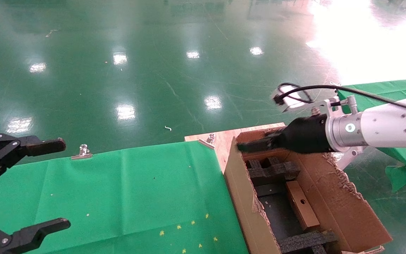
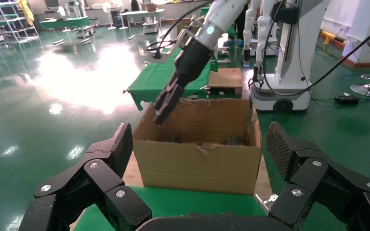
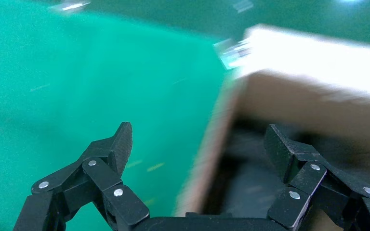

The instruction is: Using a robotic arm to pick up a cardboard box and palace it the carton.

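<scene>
The large brown carton (image 1: 333, 197) with ragged flap edges stands at the table's right end. Black foam blocks (image 1: 273, 170) sit inside it. The small oblong cardboard box (image 1: 300, 206), with a round hole, lies inside the carton between the foam blocks. My white-sleeved right arm (image 1: 382, 127) reaches over the carton's far corner. Its gripper (image 1: 256, 145) is open and empty just above the carton's rim (image 3: 221, 144). My left gripper (image 1: 62, 185) is open and empty at the far left above the green cloth. It faces the carton's side (image 2: 197, 163).
A green cloth (image 1: 118, 190) covers the table, held by metal clips (image 1: 82, 151). A bare wooden board (image 1: 220, 139) shows beside the carton. A second green-covered table (image 1: 393, 90) stands at the right. Glossy green floor lies beyond. Another robot base (image 2: 289, 72) stands behind the carton.
</scene>
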### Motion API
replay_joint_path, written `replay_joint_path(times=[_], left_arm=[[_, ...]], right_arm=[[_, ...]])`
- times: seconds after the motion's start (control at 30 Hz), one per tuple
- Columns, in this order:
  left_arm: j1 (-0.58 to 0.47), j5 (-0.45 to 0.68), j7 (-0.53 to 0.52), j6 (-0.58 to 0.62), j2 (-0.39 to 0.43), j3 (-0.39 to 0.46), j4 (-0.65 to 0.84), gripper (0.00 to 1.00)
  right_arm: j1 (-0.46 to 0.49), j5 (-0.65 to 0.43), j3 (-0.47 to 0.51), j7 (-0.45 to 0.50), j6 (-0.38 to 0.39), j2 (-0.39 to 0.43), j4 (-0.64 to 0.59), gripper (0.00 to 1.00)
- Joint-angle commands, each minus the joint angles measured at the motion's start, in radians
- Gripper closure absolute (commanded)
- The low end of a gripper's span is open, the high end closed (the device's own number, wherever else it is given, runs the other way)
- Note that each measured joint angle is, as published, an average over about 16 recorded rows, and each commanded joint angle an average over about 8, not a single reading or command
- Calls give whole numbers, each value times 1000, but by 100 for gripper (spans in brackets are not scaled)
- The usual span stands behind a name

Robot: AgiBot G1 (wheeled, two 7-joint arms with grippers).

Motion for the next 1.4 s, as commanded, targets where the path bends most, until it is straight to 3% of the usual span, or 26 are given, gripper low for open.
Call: replay_joint_path(times=[0.03, 0.17, 0.5, 1.4], left_arm=[[0, 0, 0, 0, 0, 0, 0, 0], [0, 0, 0, 0, 0, 0, 0, 0], [0, 0, 0, 0, 0, 0, 0, 0], [-1, -1, 1, -1, 0, 2, 1, 0]], right_arm=[[14, 90, 27, -66, -70, 4, 2, 0], [21, 134, 40, -83, -109, 5, 4, 0], [-14, 99, 66, -88, -89, -2, -3, 0], [-464, 293, 765, -626, -417, -71, -39, 0]])
